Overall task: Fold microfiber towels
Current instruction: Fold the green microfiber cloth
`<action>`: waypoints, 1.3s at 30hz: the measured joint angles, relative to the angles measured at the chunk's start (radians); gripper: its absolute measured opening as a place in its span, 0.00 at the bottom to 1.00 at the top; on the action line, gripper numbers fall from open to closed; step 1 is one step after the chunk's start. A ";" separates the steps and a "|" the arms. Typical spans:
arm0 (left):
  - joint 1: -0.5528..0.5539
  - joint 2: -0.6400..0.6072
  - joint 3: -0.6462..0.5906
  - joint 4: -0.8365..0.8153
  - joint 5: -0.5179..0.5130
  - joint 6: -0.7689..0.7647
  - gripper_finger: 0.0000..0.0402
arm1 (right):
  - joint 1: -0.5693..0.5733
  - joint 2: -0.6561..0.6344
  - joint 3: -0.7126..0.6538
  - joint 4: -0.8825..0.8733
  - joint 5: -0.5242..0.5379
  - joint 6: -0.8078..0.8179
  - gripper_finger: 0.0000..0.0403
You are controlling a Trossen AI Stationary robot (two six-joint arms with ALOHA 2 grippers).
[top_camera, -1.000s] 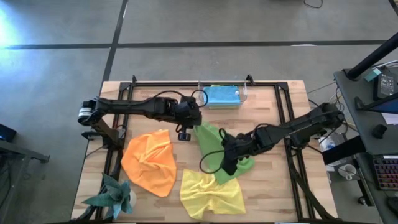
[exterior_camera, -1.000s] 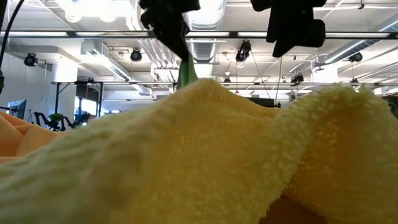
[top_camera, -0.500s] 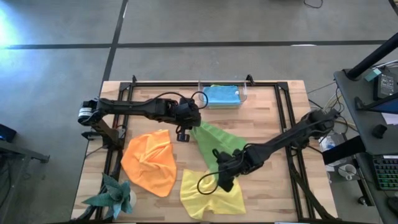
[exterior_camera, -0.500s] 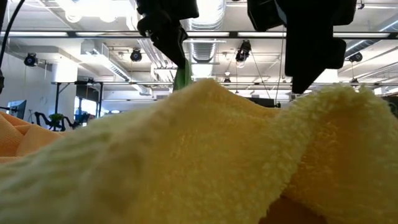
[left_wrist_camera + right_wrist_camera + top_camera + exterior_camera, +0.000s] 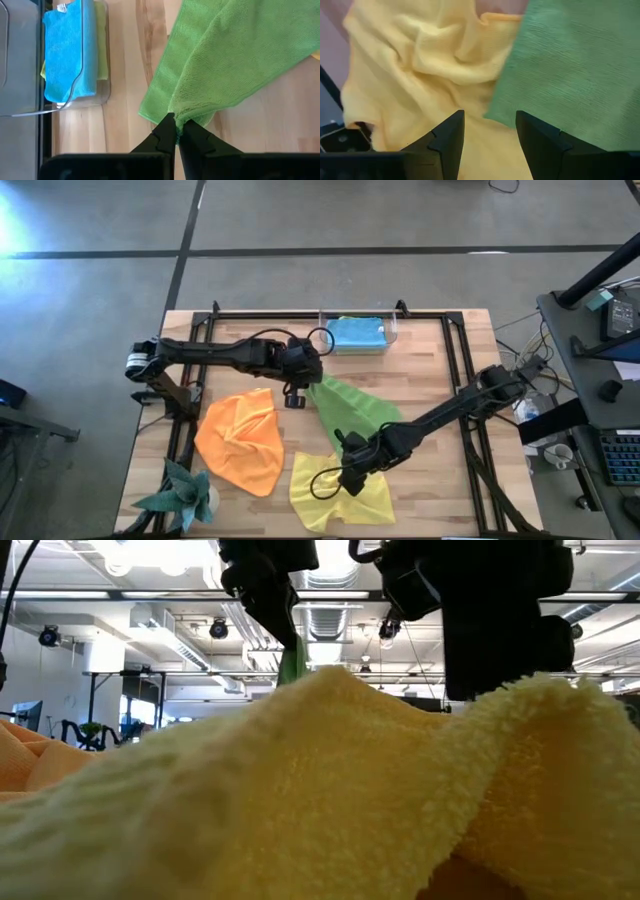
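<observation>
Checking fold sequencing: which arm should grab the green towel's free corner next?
Right, probably. The right tool is open, hovering by the green towel's near corner where it overlaps the yellow towel. The left tool is shut, already pinching the far corner.

We see soft cloth everywhere: the yellow towel [image 5: 300, 790] looks fluffy w/ a rough, looped pile; the green towel [image 5: 235, 55] has a finer, matt knit weave. The blue towel [image 5: 67, 50] is matt cloth too, lying in a clear glossy plastic container [image 5: 102, 60]. The table [image 5: 130, 60] is pale wood, smooth w/ visible grain. The left gripper [image 5: 177, 135] looks like matt black plastic.
</observation>
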 joint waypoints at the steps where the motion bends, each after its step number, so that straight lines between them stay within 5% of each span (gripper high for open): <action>1: 0.000 0.000 0.000 0.000 -0.001 0.000 0.00 | 0.001 0.009 0.007 0.005 0.000 0.000 0.44; 30: -0.001 0.000 -0.001 -0.069 0.000 -0.002 0.00 | 0.000 0.177 0.050 -0.047 -0.034 0.127 0.38; 39: -0.001 0.000 -0.001 -0.069 0.000 -0.002 0.00 | -0.001 0.172 0.076 -0.126 0.026 0.126 0.21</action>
